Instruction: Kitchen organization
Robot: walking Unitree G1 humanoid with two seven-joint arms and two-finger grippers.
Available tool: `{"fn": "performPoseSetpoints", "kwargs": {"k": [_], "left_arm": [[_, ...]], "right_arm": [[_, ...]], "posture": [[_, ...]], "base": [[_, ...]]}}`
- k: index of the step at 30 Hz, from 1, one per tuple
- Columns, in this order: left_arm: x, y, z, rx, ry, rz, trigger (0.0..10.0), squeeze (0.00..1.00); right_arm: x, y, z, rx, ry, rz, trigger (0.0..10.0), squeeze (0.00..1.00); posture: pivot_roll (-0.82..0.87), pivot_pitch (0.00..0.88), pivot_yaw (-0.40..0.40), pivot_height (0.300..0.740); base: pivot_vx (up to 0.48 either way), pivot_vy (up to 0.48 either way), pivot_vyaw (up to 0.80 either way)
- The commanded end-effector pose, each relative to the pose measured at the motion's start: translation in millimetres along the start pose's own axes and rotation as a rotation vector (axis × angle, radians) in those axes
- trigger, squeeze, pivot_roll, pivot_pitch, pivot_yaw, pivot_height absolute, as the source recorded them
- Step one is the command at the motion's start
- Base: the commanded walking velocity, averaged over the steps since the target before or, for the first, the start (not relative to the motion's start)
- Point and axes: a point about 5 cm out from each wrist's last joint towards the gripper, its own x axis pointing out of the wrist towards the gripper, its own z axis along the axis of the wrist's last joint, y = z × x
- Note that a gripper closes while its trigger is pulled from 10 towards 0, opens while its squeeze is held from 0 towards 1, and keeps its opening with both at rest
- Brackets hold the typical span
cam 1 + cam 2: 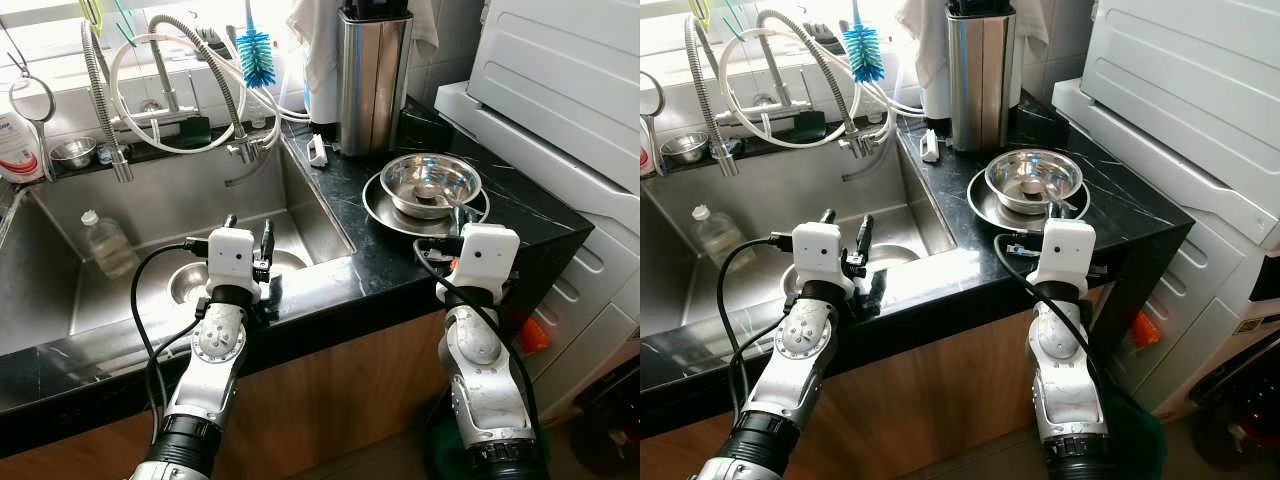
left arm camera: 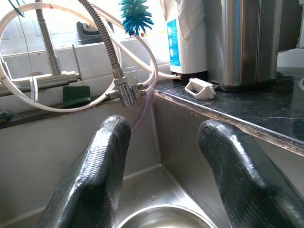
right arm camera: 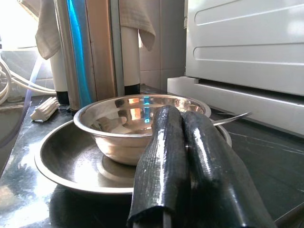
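I hold my right gripper (image 3: 185, 156) pressed together by the steel bowl (image 1: 430, 184); it looks light, hard, slippery, so I'd pinch its rim. My left gripper (image 2: 166, 166) is spread over the sink (image 1: 150, 200)

Glossy steel bowl (image 1: 431, 183) on steel plate (image 1: 385, 211); polished black marble counter (image 1: 520, 215); brushed-metal sink (image 1: 60, 290).

- A blue bottle brush (image 1: 257, 56) hangs above the sink's back corner.
- A coiled spring faucet (image 1: 100, 100) rises behind the basin.
- A white appliance (image 1: 560, 70) stands at the far right.
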Motion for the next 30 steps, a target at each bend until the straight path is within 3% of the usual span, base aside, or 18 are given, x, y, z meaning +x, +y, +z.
{"fn": "performPoseSetpoints", "kwargs": {"k": [1,19,30], "left_arm": [[1.7,1.6,3,0.019,-0.014,0.0,10.0,0.0],[2.9,3.0,3,0.018,-0.017,0.01,10.0,0.0],[3.6,2.4,4,0.01,-0.024,0.016,10.0,0.0]], "right_arm": [[2.1,4.7,6,0.021,-0.021,0.016,10.0,0.0],[6.4,13.4,27,0.068,-0.124,0.082,10.0,0.0],[19.0,21.3,67,-0.013,-0.295,0.147,10.0,0.0]], "posture": [[-0.15,0.0,0.056,0.74],[-0.15,0.0,0.055,0.74],[-0.15,0.0,0.051,0.74]], "base": [[0.0,0.0,0.0],[0.0,0.0,0.0],[0.0,0.0,0.0]]}}
